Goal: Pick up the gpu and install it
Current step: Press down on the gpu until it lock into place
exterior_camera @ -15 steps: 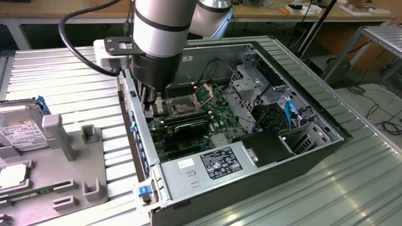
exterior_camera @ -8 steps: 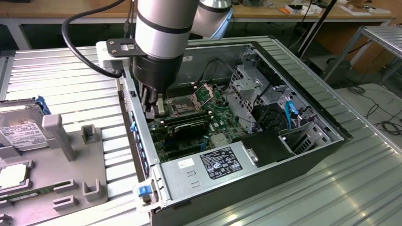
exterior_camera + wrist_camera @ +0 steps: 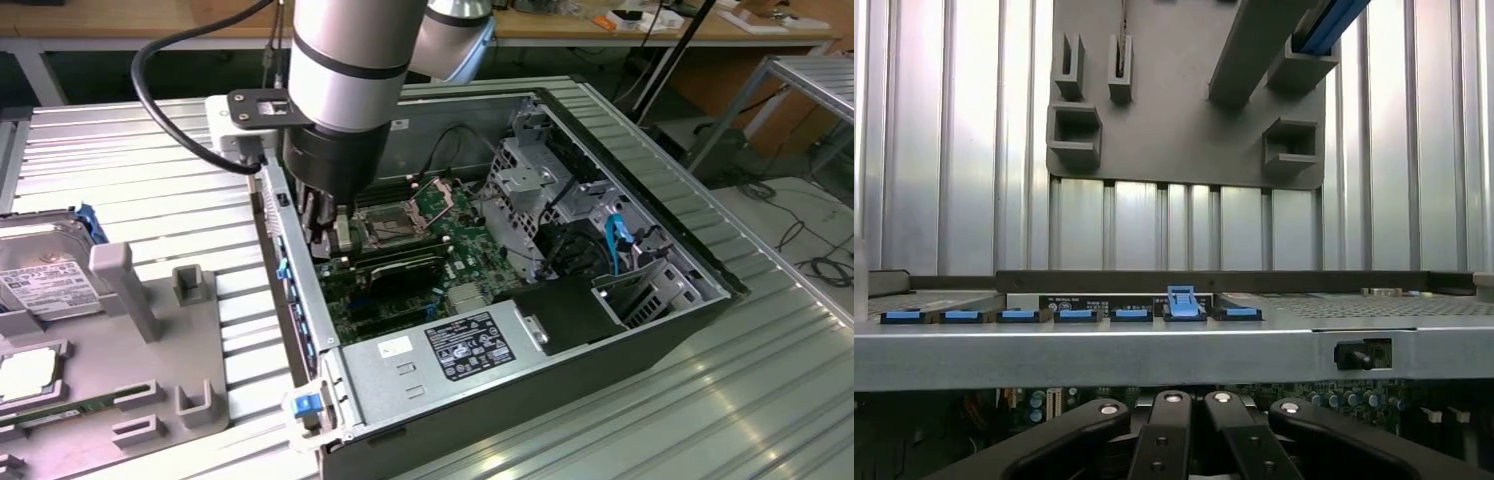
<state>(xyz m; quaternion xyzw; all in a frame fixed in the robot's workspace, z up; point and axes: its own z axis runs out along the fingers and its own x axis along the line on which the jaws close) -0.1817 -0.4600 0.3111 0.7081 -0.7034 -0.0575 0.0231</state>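
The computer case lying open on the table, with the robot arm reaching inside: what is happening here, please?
A single robot arm has its gripper lowered into the open computer case, down by the motherboard near the case's rear wall. The fingers are shut. A dark card, apparently the gpu, sits across the board just beside the gripper; whether it is fully seated I cannot tell. On the exterior view's left, a grey holder tray holds a hard drive.
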